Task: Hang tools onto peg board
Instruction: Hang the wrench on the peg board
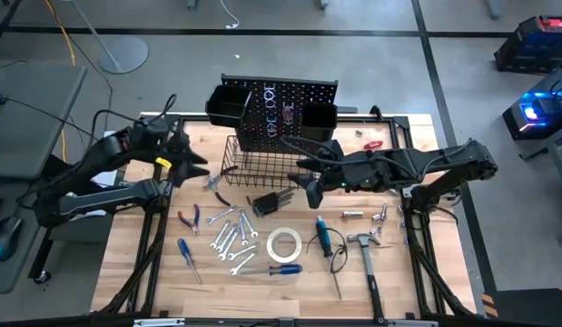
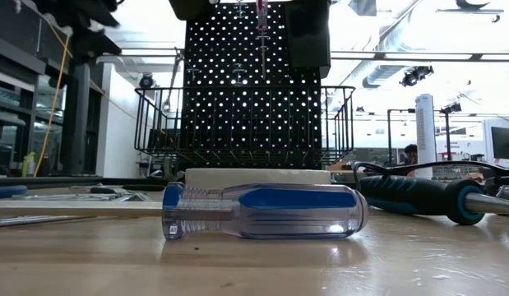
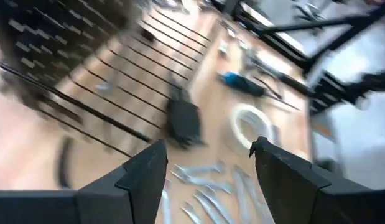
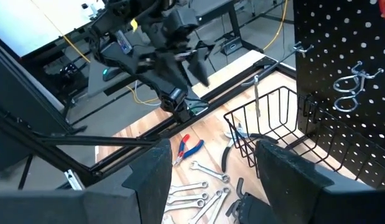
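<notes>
Black fingers of the left gripper [image 3: 208, 165] stood apart with nothing between them, up off the table near the left end of the wire basket [image 1: 262, 166]. Right gripper [image 4: 208, 168] was spread open too, empty, hovering just right of the basket's front.

Peg board [image 1: 285, 113] stood upright at the table's far edge, a black bin [image 1: 228, 102] at its upper left, another [image 1: 319, 114] at its right; couldn't tell what was in either. Silver metal hooks [image 4: 351, 84] hung on the board's face. Basket contents weren't clear.

Rest of the tools lay on the wooden table [image 1: 399, 282]:
- red-handled pliers [image 1: 189, 218] at left
- loose wrenches [image 1: 231, 234] in a cluster in front of the basket
- white tape roll [image 1: 284, 244] centre
- blue screwdriver [image 1: 271, 270] near the front edge, another [image 1: 187, 256] at left
- claw hammer [image 1: 366, 257] at right
- dark block of small tools [image 1: 269, 202] just in front of the basket
</notes>
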Robot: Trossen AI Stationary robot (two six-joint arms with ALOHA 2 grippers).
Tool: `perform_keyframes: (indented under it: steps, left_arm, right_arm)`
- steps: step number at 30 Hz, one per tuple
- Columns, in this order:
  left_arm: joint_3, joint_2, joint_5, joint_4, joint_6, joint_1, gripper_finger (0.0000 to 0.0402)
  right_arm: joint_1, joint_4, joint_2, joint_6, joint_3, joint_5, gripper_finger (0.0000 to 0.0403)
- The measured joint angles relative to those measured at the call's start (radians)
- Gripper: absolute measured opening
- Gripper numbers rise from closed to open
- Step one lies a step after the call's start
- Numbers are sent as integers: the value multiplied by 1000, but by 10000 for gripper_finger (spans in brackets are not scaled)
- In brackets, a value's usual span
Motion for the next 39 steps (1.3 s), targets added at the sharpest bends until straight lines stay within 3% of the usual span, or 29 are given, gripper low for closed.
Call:
perform_keyframes:
  steps: [6,9,11,13,18,23,31,34,39]
  left_arm:
    - [-7,-23,31,-162,-119,-163,180]
    - [-61,-24,-7,-195,-173,-280,110]
    - [-122,-24,-50,-144,-225,-362,44]
    - [-199,-24,-109,-42,-292,-447,14]
    - [-391,27,-276,250,-485,-635,2]
    - [-441,138,-438,329,-582,-774,0]
    - [-393,380,-533,413,-351,-972,0]
    - [-370,485,-586,424,-296,-983,0]
    - [-342,594,-758,430,-303,-955,0]
  right_arm:
    - [0,1,0,-28,0,-6,220]
    - [0,0,0,-49,0,-7,220]
    - [0,0,0,-60,0,-6,220]
    - [0,0,0,-72,0,-6,220]
    - [0,0,0,-76,0,-6,220]
    - [0,-11,0,-75,0,-6,220]
    - [0,-27,0,-78,0,-6,220]
    - [0,-30,0,-78,0,-5,220]
    - [0,-31,0,-78,0,-5,220]
